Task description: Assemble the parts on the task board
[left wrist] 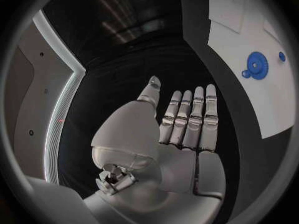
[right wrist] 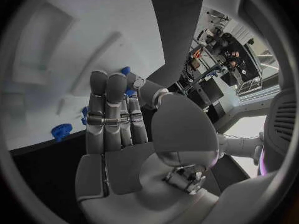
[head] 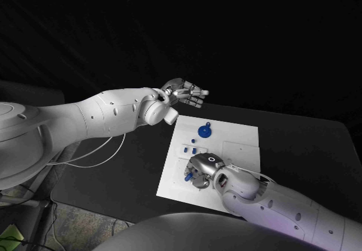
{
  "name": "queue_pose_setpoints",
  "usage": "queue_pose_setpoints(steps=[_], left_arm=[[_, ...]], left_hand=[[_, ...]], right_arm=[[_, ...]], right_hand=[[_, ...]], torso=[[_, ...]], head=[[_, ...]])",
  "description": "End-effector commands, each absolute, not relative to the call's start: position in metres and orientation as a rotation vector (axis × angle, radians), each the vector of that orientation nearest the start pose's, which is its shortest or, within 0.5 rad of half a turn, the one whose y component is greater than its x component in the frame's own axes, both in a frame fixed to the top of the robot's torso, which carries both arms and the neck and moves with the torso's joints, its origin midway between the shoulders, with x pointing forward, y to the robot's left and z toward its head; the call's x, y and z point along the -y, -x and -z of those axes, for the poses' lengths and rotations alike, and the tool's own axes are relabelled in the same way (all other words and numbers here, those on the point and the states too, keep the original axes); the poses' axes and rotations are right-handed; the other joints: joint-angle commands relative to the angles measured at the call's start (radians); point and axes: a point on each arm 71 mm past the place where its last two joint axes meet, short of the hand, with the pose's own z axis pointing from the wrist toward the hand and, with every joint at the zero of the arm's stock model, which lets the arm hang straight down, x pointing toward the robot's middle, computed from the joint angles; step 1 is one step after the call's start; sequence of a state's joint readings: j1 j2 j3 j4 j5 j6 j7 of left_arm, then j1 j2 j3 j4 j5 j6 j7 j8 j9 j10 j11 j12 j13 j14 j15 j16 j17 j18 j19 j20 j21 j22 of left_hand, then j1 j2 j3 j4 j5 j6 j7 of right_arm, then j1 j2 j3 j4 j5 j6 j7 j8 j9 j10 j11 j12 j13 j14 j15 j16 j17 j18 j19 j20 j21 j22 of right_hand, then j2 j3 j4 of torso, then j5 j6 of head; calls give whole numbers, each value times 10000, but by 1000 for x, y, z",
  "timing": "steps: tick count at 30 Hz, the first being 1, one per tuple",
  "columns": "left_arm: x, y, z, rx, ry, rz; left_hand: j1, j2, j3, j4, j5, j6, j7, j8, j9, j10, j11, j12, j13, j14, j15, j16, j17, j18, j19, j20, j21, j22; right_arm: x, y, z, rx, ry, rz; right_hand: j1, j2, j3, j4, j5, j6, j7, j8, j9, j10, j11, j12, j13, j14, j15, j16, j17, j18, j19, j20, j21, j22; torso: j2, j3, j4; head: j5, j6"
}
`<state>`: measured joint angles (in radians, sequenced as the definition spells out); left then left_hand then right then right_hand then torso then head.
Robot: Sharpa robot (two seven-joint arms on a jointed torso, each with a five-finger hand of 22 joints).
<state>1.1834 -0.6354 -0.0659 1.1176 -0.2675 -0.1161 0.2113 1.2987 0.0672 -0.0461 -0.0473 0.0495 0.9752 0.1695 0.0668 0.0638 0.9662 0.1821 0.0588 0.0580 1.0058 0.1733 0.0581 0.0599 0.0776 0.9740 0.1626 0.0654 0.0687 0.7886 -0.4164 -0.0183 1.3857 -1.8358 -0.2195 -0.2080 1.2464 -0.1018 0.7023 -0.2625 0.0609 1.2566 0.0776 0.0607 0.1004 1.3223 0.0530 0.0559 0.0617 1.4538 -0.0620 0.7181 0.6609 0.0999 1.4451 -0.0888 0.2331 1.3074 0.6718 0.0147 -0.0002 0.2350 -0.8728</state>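
The white task board [head: 226, 151] lies in the middle of the black table. A blue gear [head: 205, 129] stands near its far edge, with small blue parts [head: 194, 151] below it. My right hand [head: 205, 168] is above the board's near left area. Its thumb and fingers pinch a small blue part [right wrist: 129, 91], which also shows at the fingertips [head: 188, 178]. My left hand [head: 184, 94] hangs in the air beyond the board's far left corner, fingers straight and nothing in it. From the left wrist the blue gear [left wrist: 255, 63] and the board [left wrist: 249, 25] show past the left hand [left wrist: 187, 119].
Black table [head: 302, 146] surrounds the board, with bare room to its right. White cables [head: 98, 151] hang under my left arm at the table's left side. The gear [right wrist: 60, 131] sits on the board [right wrist: 74, 59] beyond the right hand's fingers.
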Motion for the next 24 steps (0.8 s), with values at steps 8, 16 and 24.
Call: queue_pose_setpoints(steps=[8, 16, 24], left_arm=[[-210, -544, 229, -17244, 9127, 13337], [-209, -544, 229, -17242, 9125, 13334], [-209, -544, 229, -17244, 9127, 13330]], left_hand=[[59, 35, -25, -54, -20, -13, -50, -18, 2, 2, -28, 14, 3, -13, 3, 41, 13, 141, -34, -4, 14, -14], [59, 35, -25, -54, -20, -13, -50, -18, 2, 2, -28, 14, 3, -13, 3, 41, 13, 141, -34, -4, 14, -14], [59, 35, -25, -54, -20, -13, -50, -18, 2, 2, -28, 14, 3, -13, 3, 41, 13, 141, -34, -4, 14, -14]], right_arm=[[13, -362, 363, -19295, 5541, -7475], [4, -357, 360, -19119, 5557, -7831], [2, -355, 360, -19203, 5515, -8006]], right_hand=[[-64, 64, 50, -22, 94, 57, 36, 32, 6, 297, -245, 66, 8, -43, -30, -14, 15, 151, -87, 9, 47, 204], [-104, 47, 63, -12, 77, 16, 52, 25, -10, 256, -233, 62, 6, -61, -21, -37, 0, 150, -108, 16, 43, 189], [-201, -20, -310, 63, 315, -174, 106, 25, -73, 33, -188, 60, 2, -76, 23, -50, -22, 142, -140, 62, -25, 156]], torso=[[-1, -7, 3], [0, -9, 13], [-3, -11, 1]], head=[[-24, 2], [-34, 2], [-30, 2]])
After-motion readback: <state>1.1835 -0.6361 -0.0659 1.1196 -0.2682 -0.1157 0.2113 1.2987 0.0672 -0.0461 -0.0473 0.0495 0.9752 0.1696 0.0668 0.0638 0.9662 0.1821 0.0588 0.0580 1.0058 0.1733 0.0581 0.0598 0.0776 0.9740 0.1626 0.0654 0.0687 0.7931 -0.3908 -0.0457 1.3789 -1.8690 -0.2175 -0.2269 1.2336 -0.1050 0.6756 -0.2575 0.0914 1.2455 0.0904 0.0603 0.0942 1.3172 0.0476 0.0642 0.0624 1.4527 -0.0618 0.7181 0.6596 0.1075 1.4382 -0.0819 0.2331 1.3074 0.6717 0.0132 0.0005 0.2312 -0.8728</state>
